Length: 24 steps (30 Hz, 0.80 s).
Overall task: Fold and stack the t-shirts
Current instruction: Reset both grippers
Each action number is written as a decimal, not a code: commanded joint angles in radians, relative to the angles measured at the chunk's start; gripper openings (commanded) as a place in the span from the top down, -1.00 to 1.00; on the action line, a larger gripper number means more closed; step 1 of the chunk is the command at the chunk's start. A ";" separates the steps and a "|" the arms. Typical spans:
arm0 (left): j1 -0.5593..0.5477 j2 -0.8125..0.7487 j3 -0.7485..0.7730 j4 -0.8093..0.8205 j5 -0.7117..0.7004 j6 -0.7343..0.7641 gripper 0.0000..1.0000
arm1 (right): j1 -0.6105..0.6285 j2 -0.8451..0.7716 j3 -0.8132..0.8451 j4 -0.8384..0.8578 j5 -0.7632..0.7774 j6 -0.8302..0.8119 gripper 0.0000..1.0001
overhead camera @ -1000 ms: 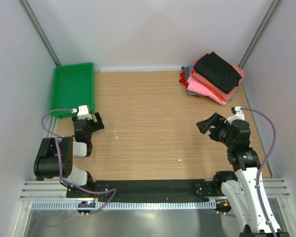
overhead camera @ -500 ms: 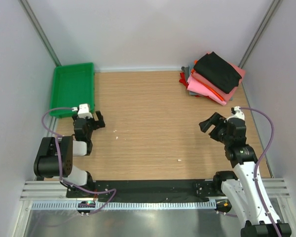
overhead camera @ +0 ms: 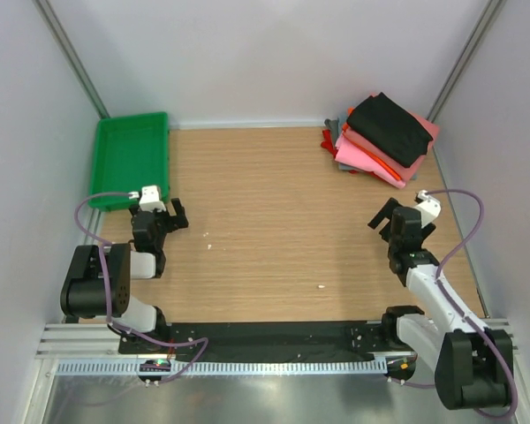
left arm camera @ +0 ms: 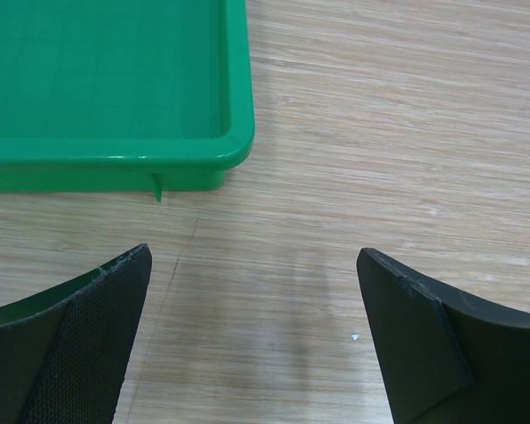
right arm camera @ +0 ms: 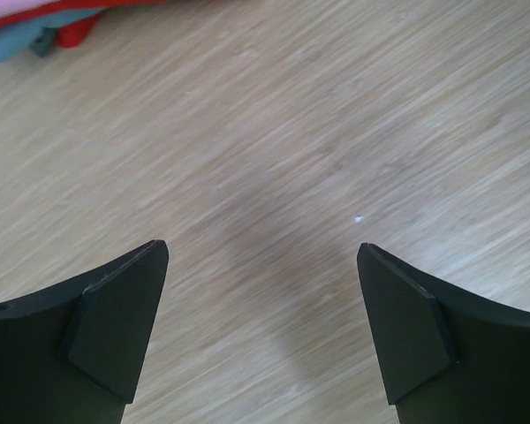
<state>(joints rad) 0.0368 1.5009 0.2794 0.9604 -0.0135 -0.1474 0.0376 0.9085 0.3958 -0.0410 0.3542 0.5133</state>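
Observation:
A stack of folded t-shirts sits at the table's far right corner, with a black shirt (overhead camera: 389, 127) on top of pink (overhead camera: 360, 154), red, orange and grey ones. Its red and grey edge (right arm camera: 44, 25) shows at the top left of the right wrist view. My right gripper (overhead camera: 393, 215) is open and empty, low over the wood just in front of the stack; in its wrist view (right arm camera: 261, 265) only bare wood lies between the jaws. My left gripper (overhead camera: 162, 212) is open and empty at the left side; its wrist view (left arm camera: 252, 274) shows bare wood between the jaws.
A green plastic tray (overhead camera: 130, 157) stands at the far left, right beyond my left gripper; its near corner (left arm camera: 234, 150) shows in the left wrist view. Grey walls close in the table on three sides. Small white specks (overhead camera: 321, 286) lie on the wood.
My right arm has drawn back and lowered, its gripper swinging to the right and turning toward the shirt stack. My left arm has barely moved.

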 commanded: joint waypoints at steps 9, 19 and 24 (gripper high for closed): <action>0.000 -0.010 0.029 0.057 0.007 0.025 -0.99 | 0.002 0.216 -0.165 0.743 0.195 -0.351 -0.83; 0.000 -0.010 0.027 0.057 0.009 0.023 -0.99 | 0.007 0.510 -0.040 0.867 -0.095 -0.420 -0.73; 0.000 -0.010 0.029 0.055 0.007 0.023 -0.99 | 0.005 0.610 -0.136 1.164 -0.133 -0.467 -0.77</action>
<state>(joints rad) 0.0368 1.5009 0.2817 0.9604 -0.0132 -0.1471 0.0402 1.4860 0.3466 0.8108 0.2592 0.0948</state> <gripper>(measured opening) 0.995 0.841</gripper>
